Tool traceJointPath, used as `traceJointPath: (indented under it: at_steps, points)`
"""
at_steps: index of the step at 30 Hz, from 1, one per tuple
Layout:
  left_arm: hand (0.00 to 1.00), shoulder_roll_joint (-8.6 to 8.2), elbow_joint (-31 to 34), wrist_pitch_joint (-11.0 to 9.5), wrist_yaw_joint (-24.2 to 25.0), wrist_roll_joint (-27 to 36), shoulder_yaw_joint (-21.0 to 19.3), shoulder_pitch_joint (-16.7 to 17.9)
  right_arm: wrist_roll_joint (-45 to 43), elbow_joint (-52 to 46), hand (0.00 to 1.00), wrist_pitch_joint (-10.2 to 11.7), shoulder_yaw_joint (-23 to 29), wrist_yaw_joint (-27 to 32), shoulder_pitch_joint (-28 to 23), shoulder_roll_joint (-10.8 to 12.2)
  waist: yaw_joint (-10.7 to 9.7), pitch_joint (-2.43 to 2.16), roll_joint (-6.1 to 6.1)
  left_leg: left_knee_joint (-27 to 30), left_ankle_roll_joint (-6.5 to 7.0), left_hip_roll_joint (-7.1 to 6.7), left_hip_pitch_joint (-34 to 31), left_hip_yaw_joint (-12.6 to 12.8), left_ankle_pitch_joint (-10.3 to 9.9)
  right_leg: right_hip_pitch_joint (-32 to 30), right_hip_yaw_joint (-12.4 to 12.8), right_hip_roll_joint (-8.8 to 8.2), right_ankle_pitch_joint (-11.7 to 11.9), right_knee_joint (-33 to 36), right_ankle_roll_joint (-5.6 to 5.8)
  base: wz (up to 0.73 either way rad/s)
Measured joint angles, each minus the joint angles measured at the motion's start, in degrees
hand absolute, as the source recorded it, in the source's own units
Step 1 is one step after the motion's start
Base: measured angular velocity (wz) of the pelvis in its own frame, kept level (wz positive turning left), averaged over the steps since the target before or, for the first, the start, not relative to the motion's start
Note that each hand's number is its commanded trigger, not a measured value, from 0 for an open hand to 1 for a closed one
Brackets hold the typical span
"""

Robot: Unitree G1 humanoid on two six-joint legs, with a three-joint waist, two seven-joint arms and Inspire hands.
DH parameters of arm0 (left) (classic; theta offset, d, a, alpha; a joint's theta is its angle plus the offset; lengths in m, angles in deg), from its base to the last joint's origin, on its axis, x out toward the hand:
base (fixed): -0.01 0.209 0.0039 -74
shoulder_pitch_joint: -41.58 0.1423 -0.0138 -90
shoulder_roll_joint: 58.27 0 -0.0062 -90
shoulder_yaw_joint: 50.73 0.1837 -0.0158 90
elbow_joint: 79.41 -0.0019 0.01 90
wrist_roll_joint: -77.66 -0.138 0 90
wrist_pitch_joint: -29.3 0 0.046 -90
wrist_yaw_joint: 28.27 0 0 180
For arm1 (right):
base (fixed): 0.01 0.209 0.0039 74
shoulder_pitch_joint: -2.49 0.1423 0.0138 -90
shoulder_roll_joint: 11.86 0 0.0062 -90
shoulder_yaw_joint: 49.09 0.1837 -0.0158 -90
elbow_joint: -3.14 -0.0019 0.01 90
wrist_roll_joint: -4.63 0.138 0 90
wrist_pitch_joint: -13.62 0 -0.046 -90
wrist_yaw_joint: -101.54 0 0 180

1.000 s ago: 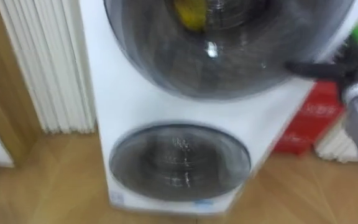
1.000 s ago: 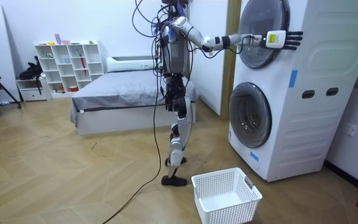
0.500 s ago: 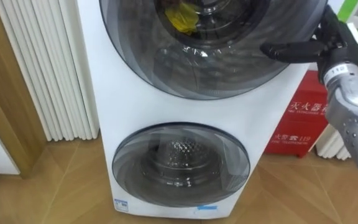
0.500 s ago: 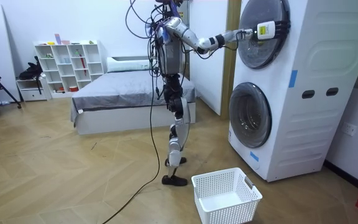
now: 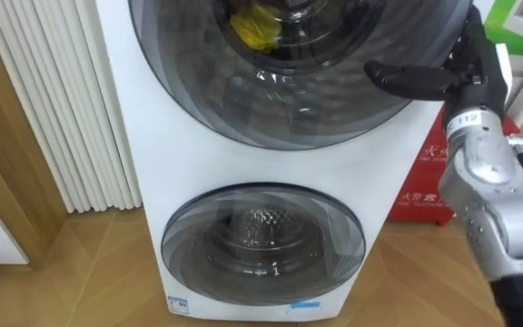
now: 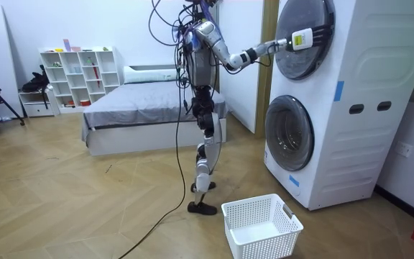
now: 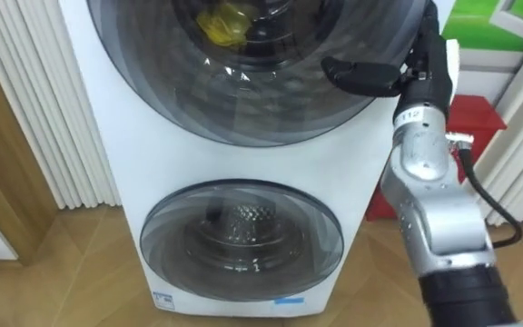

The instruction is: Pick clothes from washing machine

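At right rim of upper door [image 5: 289, 100], my right hand [image 5: 472, 73] rests flat: thumb straight across glass, fingers [image 6: 323, 31] stretched out along rim, nothing grasped. Door shut. Behind glass, yellow garment [image 5: 254, 27] sits in upper drum. Lower door [image 5: 263, 241] of washing machine [image 5: 143, 173] shut too. Red box [image 5: 429, 186] just right of machine. I stand facing machine; white basket [image 6: 261, 226] on floor near my feet.

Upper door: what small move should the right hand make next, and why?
Probably curl the fingers of the right hand around the right edge of the upper door and pull. The door looks shut, the hand is open at that edge, and the yellow cloth lies inside, behind it.
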Motion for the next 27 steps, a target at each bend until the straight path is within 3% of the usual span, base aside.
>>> traceJointPath:
  at_steps: [8,16,19,27]
  points:
    - [0.0,-0.01,0.0,-0.2,0.0,0.3,1.5,-0.4,-1.4,-4.5,0.0,0.0,0.0,0.7,-2.6,0.7,-0.1,-0.02,-0.04,-0.9,-0.02,0.02,0.4,-0.1,0.0,-0.2,-1.6,-0.04,0.0,0.0,0.01,-0.01]
    - [0.0,-0.02,0.1,-0.4,0.0,0.3,1.4,1.0,-1.3,-8.5,0.0,-1.2,0.4,-0.5,-4.9,0.7,-0.2,-0.04,-0.05,-0.9,-0.02,0.03,0.5,0.4,0.0,-0.4,-1.5,-0.1,0.0,0.0,0.01,-0.02]
    - [0.0,0.0,0.0,-1.6,0.0,0.5,1.2,1.4,-1.3,-11.5,0.0,-1.2,0.8,-1.4,-7.2,0.6,-0.5,-0.07,-0.05,-0.8,-0.02,0.04,0.6,0.5,0.0,-0.4,-1.3,-0.08,0.0,-0.1,0.01,0.0]
    - [0.0,0.04,-0.4,-4.7,-0.4,2.9,1.0,2.4,-1.0,-24.3,0.0,-1.1,0.9,-6.9,-17.3,0.3,-3.5,-0.12,-0.09,-0.9,-0.02,0.13,0.5,1.1,0.0,-0.7,-1.3,-0.19,0.0,0.0,0.01,-0.03]
